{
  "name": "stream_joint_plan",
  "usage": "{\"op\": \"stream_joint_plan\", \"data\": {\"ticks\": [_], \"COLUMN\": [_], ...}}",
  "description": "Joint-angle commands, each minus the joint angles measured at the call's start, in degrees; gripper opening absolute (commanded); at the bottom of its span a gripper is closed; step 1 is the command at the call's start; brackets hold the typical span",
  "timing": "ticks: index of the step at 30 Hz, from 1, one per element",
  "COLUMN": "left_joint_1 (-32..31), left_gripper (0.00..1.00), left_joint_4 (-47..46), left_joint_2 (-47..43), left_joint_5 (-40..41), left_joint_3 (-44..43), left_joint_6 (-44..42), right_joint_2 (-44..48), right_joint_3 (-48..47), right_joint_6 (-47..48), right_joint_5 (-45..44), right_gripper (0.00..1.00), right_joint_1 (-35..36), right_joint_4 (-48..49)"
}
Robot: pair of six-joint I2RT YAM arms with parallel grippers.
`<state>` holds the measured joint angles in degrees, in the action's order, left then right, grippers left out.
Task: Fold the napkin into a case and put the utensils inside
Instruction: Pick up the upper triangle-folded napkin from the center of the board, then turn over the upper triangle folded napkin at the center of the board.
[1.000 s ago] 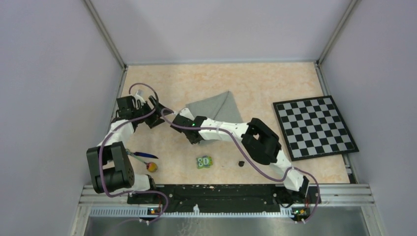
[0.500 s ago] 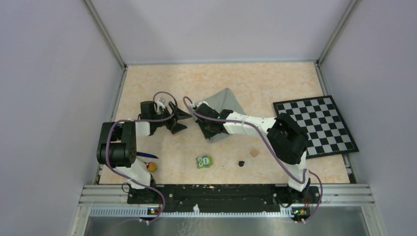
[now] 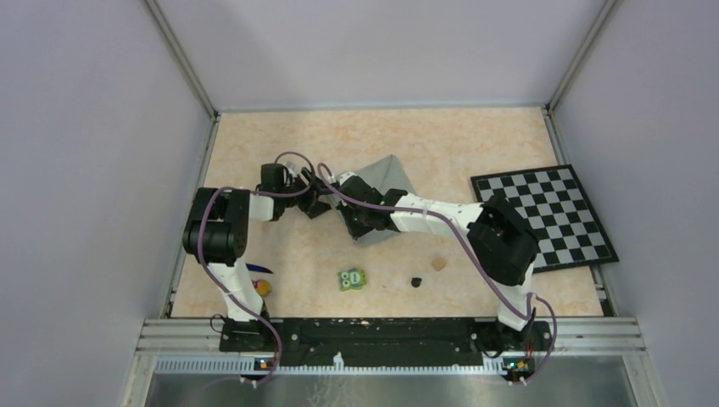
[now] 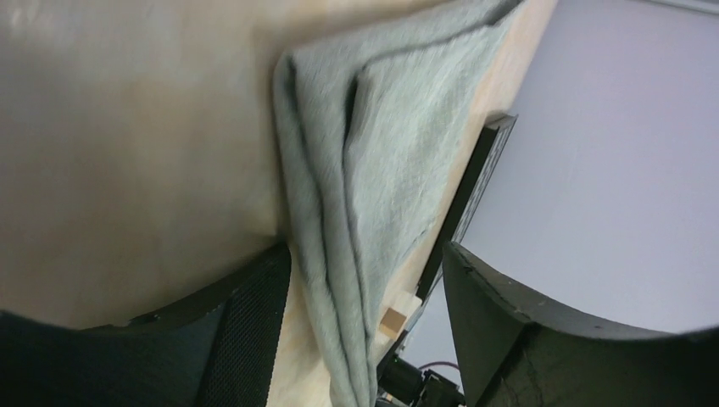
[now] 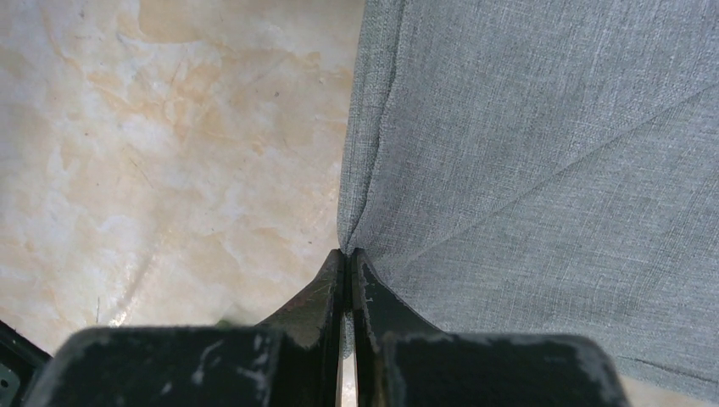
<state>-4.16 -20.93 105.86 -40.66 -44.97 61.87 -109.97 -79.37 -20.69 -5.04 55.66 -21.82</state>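
The napkin (image 3: 390, 174) is plain grey, unpatterned. The mat (image 3: 543, 219) carries a black-and-white checkerboard; the table (image 3: 356, 136) surface is mottled peach-beige. The owl-faced block (image 3: 353, 279) is green, the cube (image 3: 438, 264) tan.

The desk (image 3: 475, 136) is lit evenly, with only soft shadows cast. The left wrist view is blurred; the napkin (image 5: 551, 127) is rendered sharply in the right.

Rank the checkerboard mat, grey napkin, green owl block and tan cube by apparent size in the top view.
1. checkerboard mat
2. grey napkin, folded and partly covered, so less sure
3. green owl block
4. tan cube
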Motion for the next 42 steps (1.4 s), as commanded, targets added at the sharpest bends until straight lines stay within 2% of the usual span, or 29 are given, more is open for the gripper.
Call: {"op": "stream_joint_plan", "data": {"ticks": [1,11,15,20,21,22,26,28,33,38,42], "left_joint_1": [-0.76,-0.85,-0.93,-0.93,-0.93,-0.93,-0.93,-0.94,-0.85,-0.85,-0.85], "left_gripper": [0.69,0.43,0.25,0.07,0.04,0.01,0.00,0.00,0.00,0.00,0.00], "left_joint_4": [0.25,8.43,8.59,9.88,10.27,10.75,12.34,13.26,14.16,14.66,14.70], "left_joint_2": [5.48,6.99,6.95,5.87,5.47,5.01,4.18,4.39,4.44,4.27,4.52], "left_joint_5": [4.63,9.48,9.69,9.17,9.13,9.08,8.73,8.43,7.62,7.65,7.47], "left_joint_3": [-4.66,-9.81,-10.22,-11.28,-11.43,-11.57,-11.87,-11.89,-11.89,-11.81,-11.89], "left_joint_6": [-1.87,-8.41,-8.99,-9.96,-10.08,-10.16,-10.31,-10.17,-9.84,-10.01,-10.05], "right_joint_2": [3.47,2.85,2.21,2.26,2.68,3.11,2.56,1.38,-0.53,-2.37,-4.93], "right_joint_3": [1.00,1.41,1.58,3.14,3.90,4.90,5.67,4.66,3.27,1.74,-0.81], "right_joint_6": [0.89,2.57,3.16,5.81,6.56,7.48,10.15,11.20,11.95,10.84,10.14], "right_joint_5": [1.78,1.68,1.70,-0.13,-0.86,-2.05,-6.91,-9.56,-12.40,-14.19,-15.59], "right_gripper": [0.00,0.00,0.00,0.00,0.01,0.08,0.27,0.40,0.56,0.57,0.52], "right_joint_1": [-0.64,-0.64,-0.64,-0.27,0.00,0.55,2.80,4.16,5.97,6.57,6.89], "right_joint_4": [3.36,3.67,4.15,5.40,6.26,7.51,10.50,10.53,11.98,11.13,7.57]}}
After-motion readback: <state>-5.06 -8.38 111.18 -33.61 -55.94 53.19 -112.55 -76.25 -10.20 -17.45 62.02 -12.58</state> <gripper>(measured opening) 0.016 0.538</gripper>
